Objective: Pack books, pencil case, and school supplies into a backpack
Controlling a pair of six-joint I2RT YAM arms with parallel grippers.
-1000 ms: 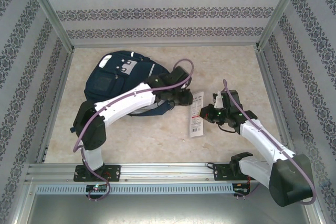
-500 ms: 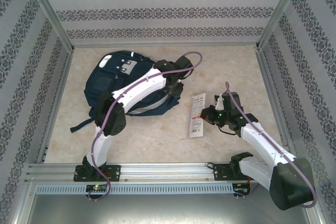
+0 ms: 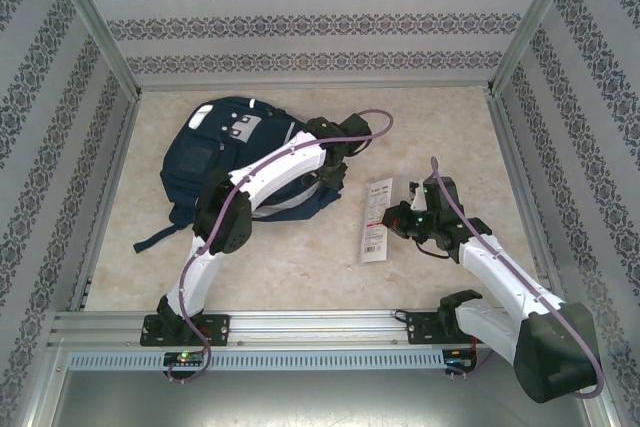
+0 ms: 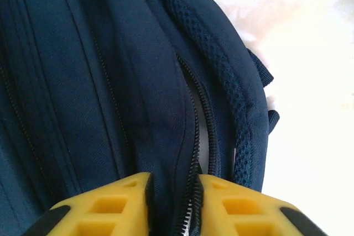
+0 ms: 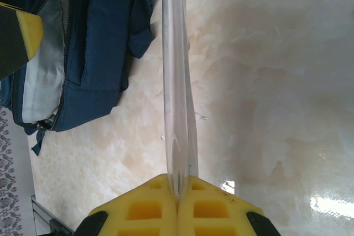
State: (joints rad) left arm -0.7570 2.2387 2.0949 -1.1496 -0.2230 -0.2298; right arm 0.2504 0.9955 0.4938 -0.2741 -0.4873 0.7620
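late stage, by my reading: white packet point(image 3: 375, 219) not yet in the backpack point(image 3: 215, 162), zipper point(image 4: 196, 136) only partly parted. left gripper point(image 4: 172, 205) fingers narrow, pinching a fabric fold beside the zipper. right gripper point(image 5: 177, 205) fingers closed on the packet's edge, backpack ahead-left of them.

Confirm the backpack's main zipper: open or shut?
Open. In the left wrist view the zipper teeth stand parted; in the right wrist view the backpack gapes, with pale grey lining showing inside.
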